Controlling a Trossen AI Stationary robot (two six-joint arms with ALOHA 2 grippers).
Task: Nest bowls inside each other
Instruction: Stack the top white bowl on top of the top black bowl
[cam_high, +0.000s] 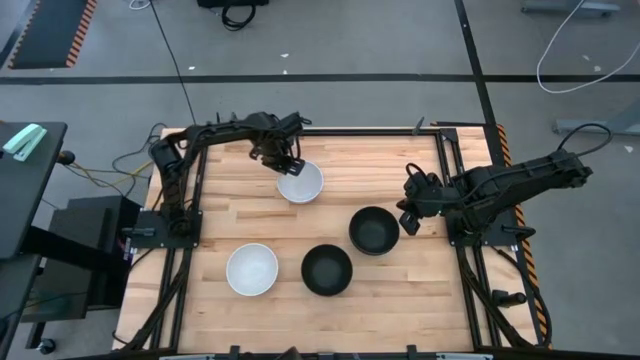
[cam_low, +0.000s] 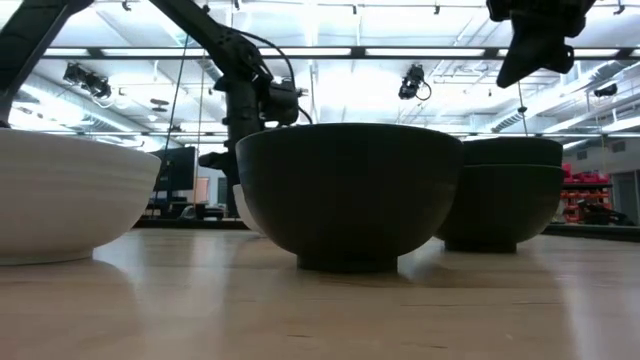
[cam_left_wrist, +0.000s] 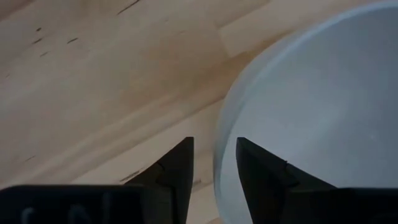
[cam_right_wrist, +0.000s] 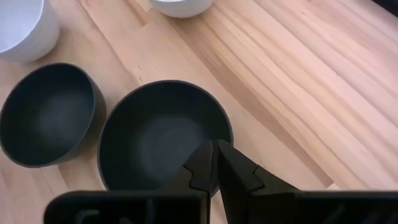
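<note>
Nearest you in the low view stands a black bowl (cam_low: 350, 195). Your left gripper (cam_high: 287, 163) straddles the rim of the far white bowl (cam_high: 300, 182), fingers (cam_left_wrist: 177, 168) slightly apart, one each side of the wall, not visibly clamped. The bowl lies just ahead and right of it. A second white bowl (cam_high: 251, 269) sits well clear. The right gripper (cam_high: 408, 217), fingers together and empty, hovers beside the stacked black bowls (cam_high: 374, 229). Nothing obstructs.

Two white bowls (cam_high: 251, 270) (cam_high: 300, 183), three black bowls (cam_high: 327, 270) (cam_low: 515, 150) (cam_low: 500, 205).
</note>
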